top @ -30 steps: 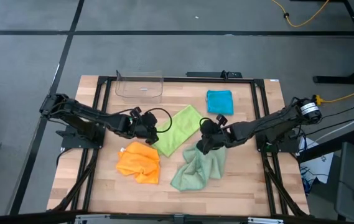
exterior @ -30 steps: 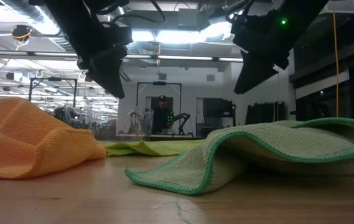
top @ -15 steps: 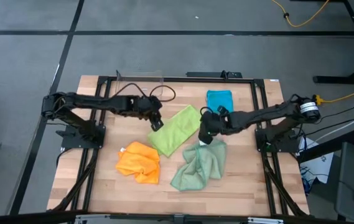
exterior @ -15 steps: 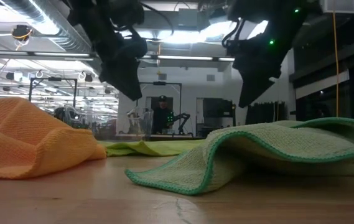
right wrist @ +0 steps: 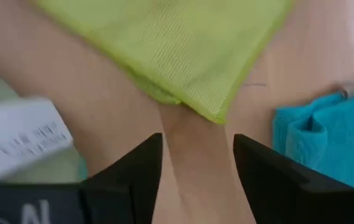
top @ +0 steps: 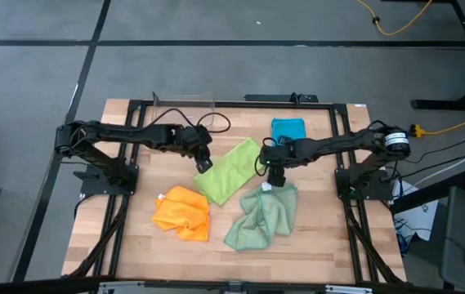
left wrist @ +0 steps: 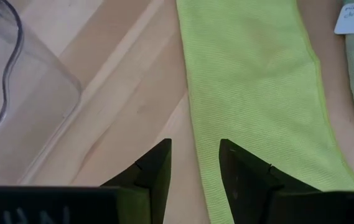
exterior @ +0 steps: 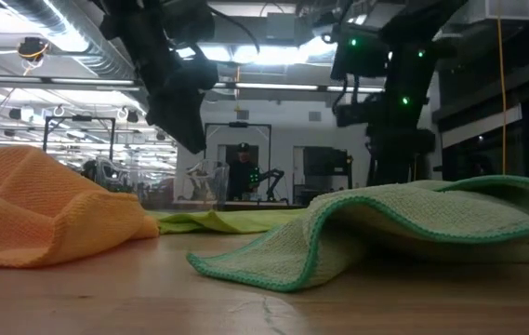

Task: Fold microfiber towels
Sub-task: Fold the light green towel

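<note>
High view: the lime green towel (top: 232,170) lies as a folded strip slanting across the table (top: 330,245) centre; the left gripper (top: 205,164) hangs over its left long edge, the right gripper (top: 274,174) just off its right corner. The teal towel (top: 288,133) sits folded near the far edge, the orange towel (top: 183,213) is crumpled at front left, the sage green towel (top: 262,217) is crumpled at front right, and the clear bin (top: 184,113) stands at the far left. Bare wood runs along the front edge and both sides. Low view: the orange towel (exterior: 41,209) mounds at left, the sage towel (exterior: 403,223) arches at right with its green hem lifted off the wood, and the lime towel (exterior: 218,221) lies flat behind; both arms hang above the cloths, touching nothing. Left wrist view: the left fingers (left wrist: 155,177) stand apart, empty, straddling the lime towel's (left wrist: 251,93) long edge, with bare wood between it and the bin's wall (left wrist: 15,81). Right wrist view: the right fingers (right wrist: 133,171) are spread, gripping nothing, with the lime towel's corner (right wrist: 217,115) just ahead over bare wood; the teal towel (right wrist: 316,140) is to one side and the sage towel's white label (right wrist: 24,140) to the other.
</note>
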Controlling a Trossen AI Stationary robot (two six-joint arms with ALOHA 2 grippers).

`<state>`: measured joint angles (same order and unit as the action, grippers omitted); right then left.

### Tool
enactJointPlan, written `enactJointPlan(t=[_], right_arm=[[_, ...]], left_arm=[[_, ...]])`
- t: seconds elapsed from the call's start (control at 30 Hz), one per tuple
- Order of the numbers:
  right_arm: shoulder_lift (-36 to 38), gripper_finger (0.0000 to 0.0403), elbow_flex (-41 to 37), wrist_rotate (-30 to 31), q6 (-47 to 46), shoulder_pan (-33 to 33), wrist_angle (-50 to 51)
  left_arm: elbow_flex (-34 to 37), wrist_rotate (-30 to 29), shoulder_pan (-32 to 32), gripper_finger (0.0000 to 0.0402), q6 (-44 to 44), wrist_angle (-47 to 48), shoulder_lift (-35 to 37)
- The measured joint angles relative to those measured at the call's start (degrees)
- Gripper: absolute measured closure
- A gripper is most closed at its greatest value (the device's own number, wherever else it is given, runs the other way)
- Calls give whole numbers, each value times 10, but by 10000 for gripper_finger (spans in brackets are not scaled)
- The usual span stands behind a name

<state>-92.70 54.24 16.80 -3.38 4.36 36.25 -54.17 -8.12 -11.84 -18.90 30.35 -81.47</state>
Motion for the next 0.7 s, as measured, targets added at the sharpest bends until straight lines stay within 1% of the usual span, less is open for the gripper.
enactJointPlan(t=[0.1,0.17,0.4,0.6,0.7], right_arm=[[-8,214,-6,9,78,0,-2],[-13,221,-11,18,96,0,-13],[-41,241,-13,23,116,9,-61],[-71,243,-13,51,158,27,-62],[-81,243,-12,58,161,36,-69]], left_arm=[[0,-1,0,275,0,0,0],[0,-1,0,275,0,1,0],[0,-2,0,275,1,0,0],[0,-8,0,275,1,0,0],[0,-18,0,275,1,0,0]])
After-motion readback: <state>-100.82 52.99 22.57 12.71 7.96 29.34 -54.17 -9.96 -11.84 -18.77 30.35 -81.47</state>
